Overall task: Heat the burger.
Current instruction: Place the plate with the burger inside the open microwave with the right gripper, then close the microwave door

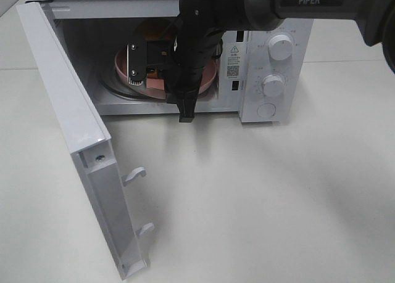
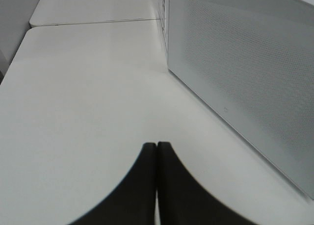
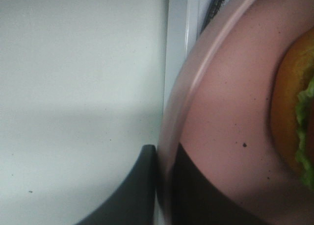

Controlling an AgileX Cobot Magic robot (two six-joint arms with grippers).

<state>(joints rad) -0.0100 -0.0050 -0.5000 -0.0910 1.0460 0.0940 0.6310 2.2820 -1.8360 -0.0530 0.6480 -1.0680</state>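
Note:
The burger shows its golden bun and green lettuce at the edge of the right wrist view. It sits on a pink plate. In the high view the plate lies on the turntable inside the open microwave, with the burger mostly hidden behind the arm. My right gripper is shut on the plate's near rim, one finger on each side of it. From above, that gripper hangs at the oven's front opening. My left gripper is shut and empty, low over the table beside the microwave's perforated open door.
The microwave door swings wide open to the left, its latch hooks sticking out toward the table's middle. Two knobs and a round button sit on the control panel at the right. The white table spreads in front.

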